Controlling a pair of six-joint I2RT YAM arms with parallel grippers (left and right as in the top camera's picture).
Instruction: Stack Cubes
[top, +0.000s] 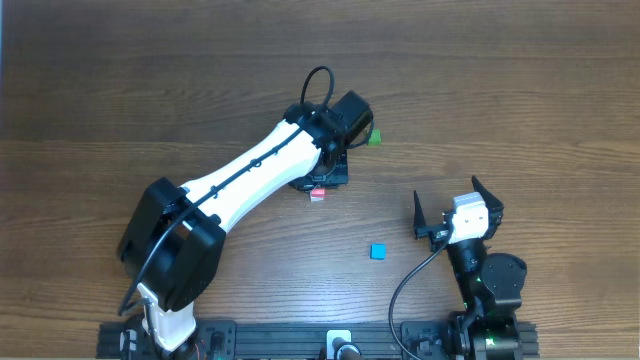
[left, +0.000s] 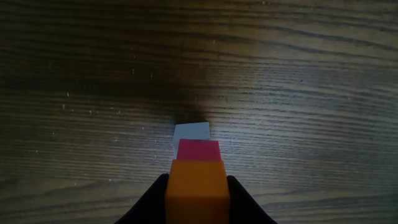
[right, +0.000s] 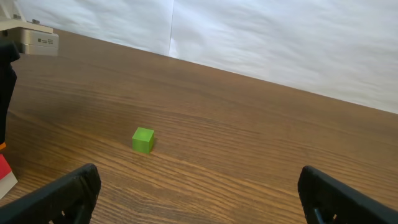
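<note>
My right gripper (top: 458, 212) is hanging wide open and empty, well right of the red cube (left: 199, 150). The blue cube (top: 378, 251) is lying nearer. My left gripper (left: 197, 199) is clamping the orange cube (left: 197, 183) over the red cube, which is sitting on a pale cube (left: 191, 131). The green cube (right: 143, 139) is lying beyond.

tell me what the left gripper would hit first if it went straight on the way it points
Most likely the red cube. It sits directly ahead of the orange cube clamped in the left gripper, so the orange cube would meet it first. How far apart they are is unclear.
</note>
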